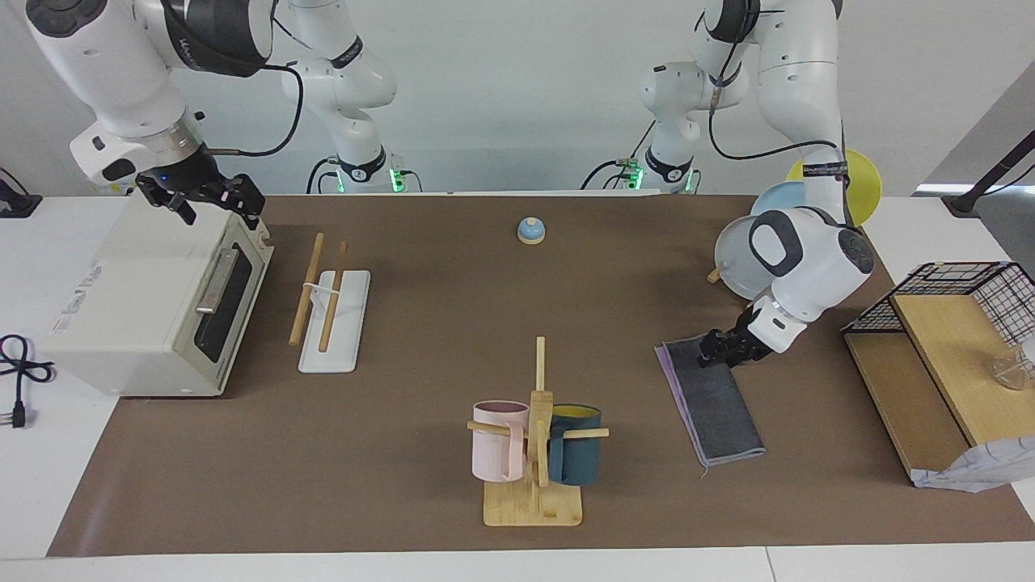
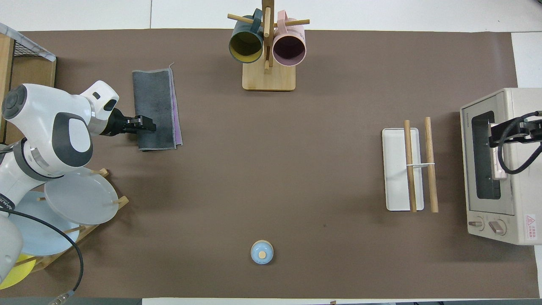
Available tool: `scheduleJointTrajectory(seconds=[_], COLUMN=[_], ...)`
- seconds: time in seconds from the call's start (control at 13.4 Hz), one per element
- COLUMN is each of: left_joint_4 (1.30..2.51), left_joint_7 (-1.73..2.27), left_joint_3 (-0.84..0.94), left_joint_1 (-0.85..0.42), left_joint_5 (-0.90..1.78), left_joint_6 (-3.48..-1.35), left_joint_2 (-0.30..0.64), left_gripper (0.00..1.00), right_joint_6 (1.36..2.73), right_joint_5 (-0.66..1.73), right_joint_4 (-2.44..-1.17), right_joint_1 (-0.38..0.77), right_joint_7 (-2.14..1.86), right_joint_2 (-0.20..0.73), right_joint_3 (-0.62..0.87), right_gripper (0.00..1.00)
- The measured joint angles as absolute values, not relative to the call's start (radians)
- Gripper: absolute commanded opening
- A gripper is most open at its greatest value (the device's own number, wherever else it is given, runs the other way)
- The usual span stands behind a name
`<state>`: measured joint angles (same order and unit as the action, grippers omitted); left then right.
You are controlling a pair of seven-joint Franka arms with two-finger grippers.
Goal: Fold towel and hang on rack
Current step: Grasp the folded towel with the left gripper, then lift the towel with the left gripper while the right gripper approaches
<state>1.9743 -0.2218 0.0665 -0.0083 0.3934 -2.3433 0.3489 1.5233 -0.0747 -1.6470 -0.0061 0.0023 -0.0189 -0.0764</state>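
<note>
The towel (image 1: pixel 720 404) lies folded into a narrow strip on the brown mat, dark grey face up with a purple edge showing, toward the left arm's end; it also shows in the overhead view (image 2: pixel 156 101). My left gripper (image 1: pixel 713 352) is low at the towel's end nearer the robots, and in the overhead view (image 2: pixel 149 125) it covers the left edge near that end. The rack (image 1: pixel 331 311), a white base with two wooden rods, lies toward the right arm's end, beside the toaster oven (image 2: pixel 398 169). My right gripper (image 1: pixel 218 208) waits, open, over the toaster oven's top (image 2: pixel 494 137).
A white toaster oven (image 1: pixel 154 299) stands at the right arm's end. A bamboo mug tree (image 1: pixel 534 436) with a pink and a teal mug stands farther from the robots at mid-table. A blue bell (image 1: pixel 530 230) sits nearer the robots. A plate stand (image 1: pixel 740 259) and a wire-basket shelf (image 1: pixel 954 323) flank the left arm.
</note>
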Motion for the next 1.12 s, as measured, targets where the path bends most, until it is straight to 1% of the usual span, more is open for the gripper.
scheduleJointTrajectory(seconds=[0.07, 0.15, 0.37, 0.6, 0.9, 1.12], left_joint_4=[1.974, 1.974, 1.973, 1.957, 1.868, 1.802], left_joint_7=[-0.223, -0.223, -0.223, -0.222, -0.101, 0.090], left_joint_3=[0.067, 0.066, 0.065, 0.065, 0.060, 0.063], left_joint_1=[-0.010, -0.010, -0.010, -0.009, -0.008, -0.013], left_joint_5=[0.393, 0.393, 0.393, 0.395, 0.398, 0.393], left_joint_6=[-2.346, -2.346, -2.346, -2.331, -2.219, -2.126], left_joint_2=[0.350, 0.351, 0.354, 0.355, 0.352, 0.319], left_gripper=[0.06, 0.00, 0.00, 0.00, 0.00, 0.00], right_joint_6=[1.515, 1.514, 1.513, 1.499, 1.507, 1.512], right_joint_5=[-0.075, -0.075, -0.064, -0.043, 0.041, 0.123], right_joint_4=[-1.647, -1.648, -1.649, -1.651, -1.657, -1.667], right_joint_1=[-0.006, -0.005, 0.003, 0.036, 0.036, 0.036], right_joint_7=[0.002, 0.002, 0.002, 0.002, 0.002, 0.035], right_joint_2=[-0.019, -0.019, -0.019, -0.019, -0.019, -0.019], right_joint_3=[-0.076, -0.074, -0.051, -0.030, -0.032, -0.033], right_gripper=[1.00, 1.00, 1.00, 1.00, 1.00, 1.00])
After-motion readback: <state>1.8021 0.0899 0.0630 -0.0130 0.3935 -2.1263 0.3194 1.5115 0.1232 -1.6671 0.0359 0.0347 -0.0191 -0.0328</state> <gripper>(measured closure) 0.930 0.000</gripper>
